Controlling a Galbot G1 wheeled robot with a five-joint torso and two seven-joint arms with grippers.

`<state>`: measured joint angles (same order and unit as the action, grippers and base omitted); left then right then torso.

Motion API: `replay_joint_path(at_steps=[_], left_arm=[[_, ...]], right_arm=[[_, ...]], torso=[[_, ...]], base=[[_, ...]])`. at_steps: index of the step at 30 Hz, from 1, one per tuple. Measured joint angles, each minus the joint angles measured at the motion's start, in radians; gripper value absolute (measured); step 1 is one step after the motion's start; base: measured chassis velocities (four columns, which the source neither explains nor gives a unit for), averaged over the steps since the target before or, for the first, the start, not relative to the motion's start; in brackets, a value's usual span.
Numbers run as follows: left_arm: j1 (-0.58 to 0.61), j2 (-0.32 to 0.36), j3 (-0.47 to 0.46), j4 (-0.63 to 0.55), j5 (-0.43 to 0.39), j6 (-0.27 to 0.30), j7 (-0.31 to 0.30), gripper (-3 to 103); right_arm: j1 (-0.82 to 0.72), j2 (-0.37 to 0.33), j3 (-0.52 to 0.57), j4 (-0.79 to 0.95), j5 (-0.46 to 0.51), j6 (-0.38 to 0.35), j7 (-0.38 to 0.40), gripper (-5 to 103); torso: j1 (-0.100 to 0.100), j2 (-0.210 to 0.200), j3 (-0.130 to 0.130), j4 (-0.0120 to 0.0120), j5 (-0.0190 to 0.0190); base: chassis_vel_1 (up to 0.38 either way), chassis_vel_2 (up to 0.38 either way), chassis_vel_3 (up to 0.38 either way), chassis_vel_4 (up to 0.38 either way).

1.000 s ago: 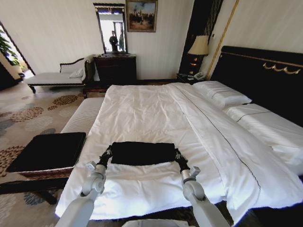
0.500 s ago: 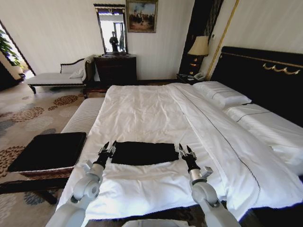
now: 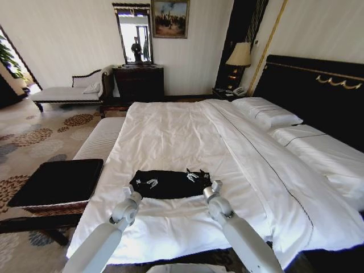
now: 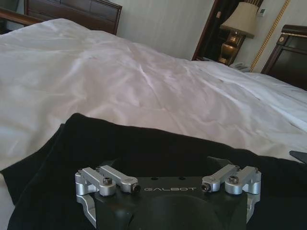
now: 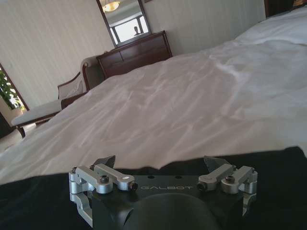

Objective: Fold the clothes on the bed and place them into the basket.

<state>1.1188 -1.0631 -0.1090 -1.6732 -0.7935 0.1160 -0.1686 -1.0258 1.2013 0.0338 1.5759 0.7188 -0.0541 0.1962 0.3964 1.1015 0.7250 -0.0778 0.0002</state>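
Looking down from the head view, the black top (image 3: pixel 169 183) lies folded small near the foot edge of the bed (image 3: pixel 170 131), the left end effector (image 3: pixel 149 183) and right end effector (image 3: pixel 196 175) over it; the basket (image 3: pixel 57 183) waits at the left, unfilled; left wrist view: released, fingers splayed; right wrist view: released, fingers splayed; open sheet lies beyond.

arms: two smooth light-grey tubular arms, rounded silver wrist joints
left gripper (image 4: pixel 168 184): matte black body, white "GALBOT" lettering, silver linkages, dark screws
right gripper (image 5: pixel 162 167): same build, black fingertips
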Motion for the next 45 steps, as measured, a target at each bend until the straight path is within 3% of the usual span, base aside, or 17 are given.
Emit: replay_joint_path(at_steps=[16,24,30,32,34,38,40,43,45], left_arm=[[0.203,0.041,-0.109,-0.098,0.025,-0.044,0.028,100],[0.305,0.018,-0.205,-0.157,0.059,-0.082,0.035,100],[0.436,-0.051,-0.328,-0.252,0.207,-0.161,0.035,100],[0.518,-0.081,-0.388,-0.29,0.246,-0.196,0.04,100],[0.54,-0.088,-0.401,-0.299,0.251,-0.206,0.042,100],[0.666,-0.117,-0.451,-0.328,0.27,-0.273,0.047,100],[0.68,-0.122,-0.453,-0.329,0.27,-0.281,0.047,100],[0.725,-0.156,-0.46,-0.328,0.273,-0.301,0.054,100],[0.731,-0.16,-0.46,-0.328,0.274,-0.303,0.055,100]], right_arm=[[-0.224,-0.08,0.029,0.078,-0.136,0.055,-0.003,100],[-0.312,-0.07,0.106,0.141,-0.163,0.085,0.006,100],[-0.388,-0.008,0.233,0.276,-0.04,0.057,0.05,100],[-0.418,0.024,0.309,0.325,0.102,0.019,0.075,100],[-0.425,0.033,0.329,0.332,0.137,0.012,0.081,100],[-0.45,0.081,0.427,0.352,0.335,-0.026,0.113,100],[-0.452,0.088,0.436,0.355,0.369,-0.033,0.117,100],[-0.455,0.123,0.454,0.353,0.51,-0.066,0.14,100],[-0.454,0.132,0.454,0.346,0.524,-0.069,0.141,100]], torso=[[0.0,0.0,0.0,0.0001,-0.0001],[0.0,0.0,0.0,-0.0002,-0.0002],[0.0,0.0,0.0,-0.0001,-0.0001],[0.0,0.0,0.0,0.0,-0.0003],[-0.001,0.0,0.0,0.0002,0.0],[-0.001,0.0,0.0,0.0,0.0001],[-0.001,0.0,0.0,0.0001,0.0],[-0.001,0.0,0.0,0.0,-0.0002],[-0.001,0.0,0.0,0.0001,-0.0004]], base=[[0.0,0.0,0.0,0.0],[0.0,0.0,0.0,0.0],[0.0,0.0,0.0,0.0],[0.0,0.0,0.0,0.0],[0.0,0.0,0.0,0.0],[0.0,0.0,0.0,0.0],[0.0,0.0,0.0,0.0],[0.0,0.0,0.0,0.0],[0.0,0.0,0.0,0.0]])
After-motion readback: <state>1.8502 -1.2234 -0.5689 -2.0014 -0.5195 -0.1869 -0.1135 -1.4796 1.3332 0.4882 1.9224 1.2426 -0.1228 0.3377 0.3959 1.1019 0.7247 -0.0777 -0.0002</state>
